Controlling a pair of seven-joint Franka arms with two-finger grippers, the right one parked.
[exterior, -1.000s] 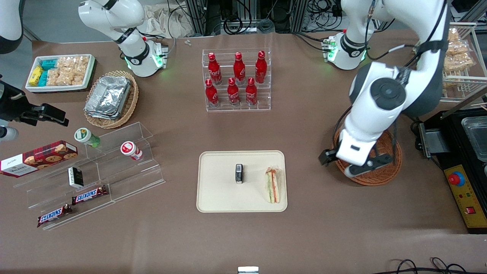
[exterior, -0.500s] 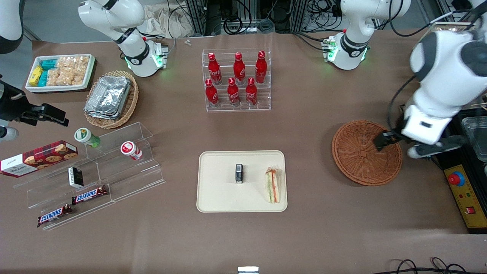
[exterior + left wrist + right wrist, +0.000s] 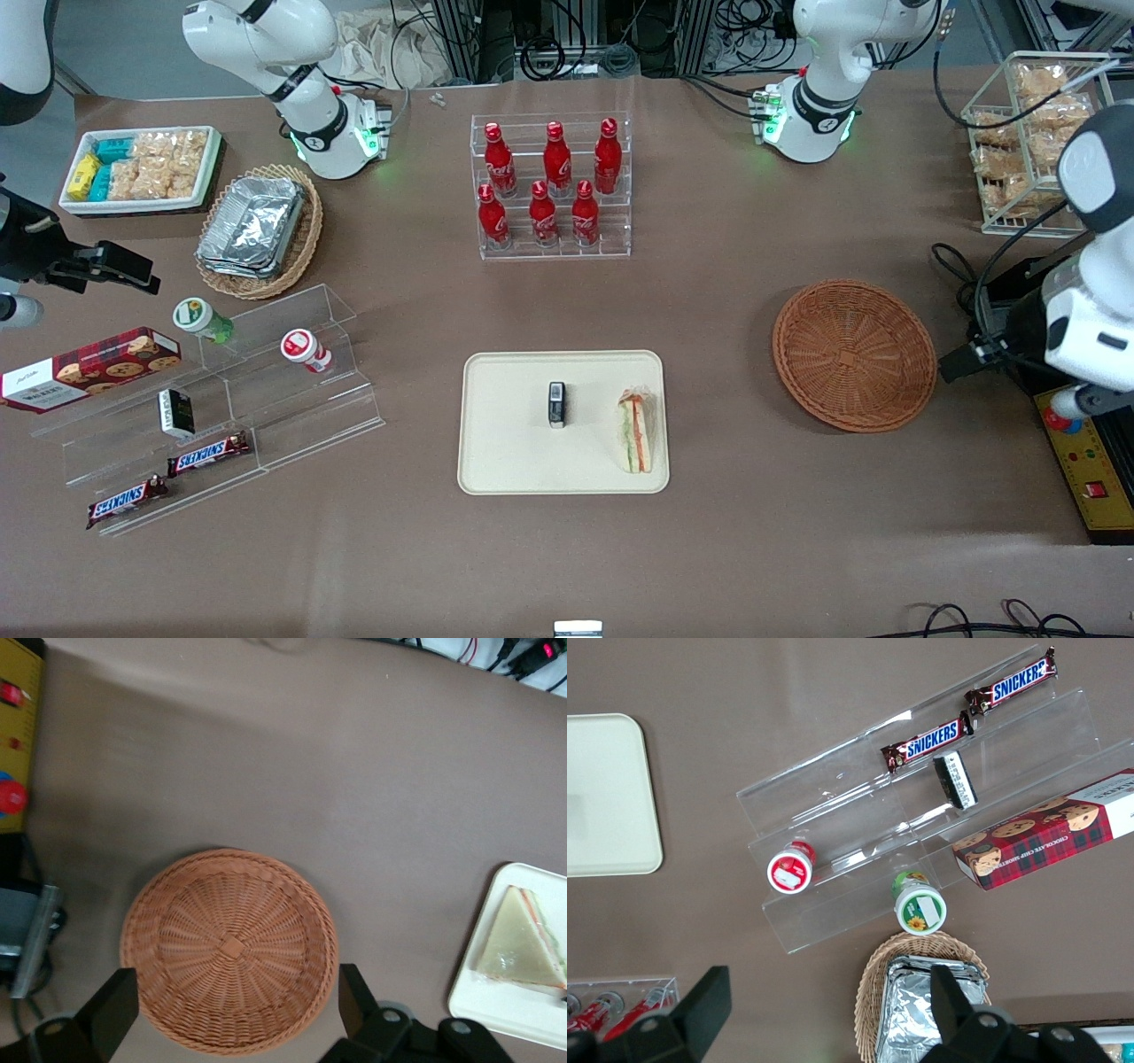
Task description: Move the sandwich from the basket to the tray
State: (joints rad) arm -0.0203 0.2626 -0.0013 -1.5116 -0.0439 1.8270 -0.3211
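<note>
- The sandwich [image 3: 635, 432] lies on the tray [image 3: 505, 443], close to the tray's edge that faces the basket [image 3: 854, 355]; its orange, red and green layers show along one side in the front view.
- In the left wrist view the sandwich [image 3: 523, 943] shows as a pale wrapped wedge on the corner of the tray [image 3: 496, 1010].
- A small dark object [image 3: 556, 404] stands near the middle of the tray, apart from the sandwich.
- The round reddish-brown basket holds nothing — its woven floor [image 3: 232, 947] is bare in the left wrist view.
- The basket sits on the brown table [image 3: 753, 549], well apart from the tray, toward the working arm's end.
- The gripper [image 3: 239, 1014] hangs above the table near the basket, by the black and yellow control box [image 3: 1085, 461] at the working arm's end.
- Its two fingers [image 3: 111, 1010] are spread wide — the basket's rim is visible between them — and they have hold of nothing.
- A clear rack of red bottles [image 3: 551, 186] stands farther from the front camera than the tray.
- A wire rack of snack bags [image 3: 1019, 151] stands at the working arm's end, farther from the front camera than the basket.
- Toward the parked arm's end are a clear stepped stand [image 3: 266, 390] with Snickers bars [image 3: 208, 454], a tan wicker basket of foil containers [image 3: 257, 229] and a white bin of snack packets [image 3: 142, 168].
</note>
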